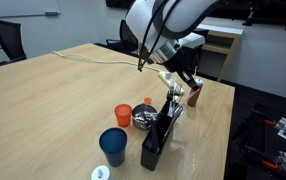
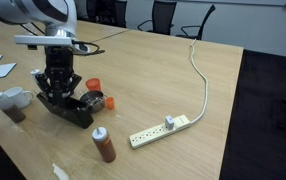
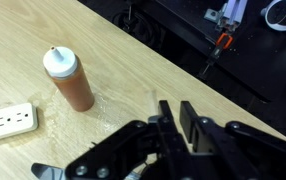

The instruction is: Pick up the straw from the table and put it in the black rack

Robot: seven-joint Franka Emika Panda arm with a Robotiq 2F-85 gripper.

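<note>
My gripper (image 3: pixel 175 104) has its jaws drawn together to a narrow slit, now opening, with nothing seen between the fingers. In both exterior views the gripper (image 1: pixel 176 88) (image 2: pixel 59 84) hangs just above the black rack (image 1: pixel 155 138) (image 2: pixel 71 108), an upright black caddy on the wooden table (image 1: pixel 63 95). The rack is below the fingers and hidden in the wrist view.
A blue cup (image 1: pixel 113 146), an orange cup (image 1: pixel 123 115) (image 2: pixel 93 86) and a metal cup (image 1: pixel 144 120) stand beside the rack. A brown squeeze bottle (image 3: pixel 71 82) (image 2: pixel 103 146), a white power strip (image 2: pixel 163 128) with its cable, and a mug (image 2: pixel 13 100) are nearby. The table edge (image 3: pixel 193 70) is close.
</note>
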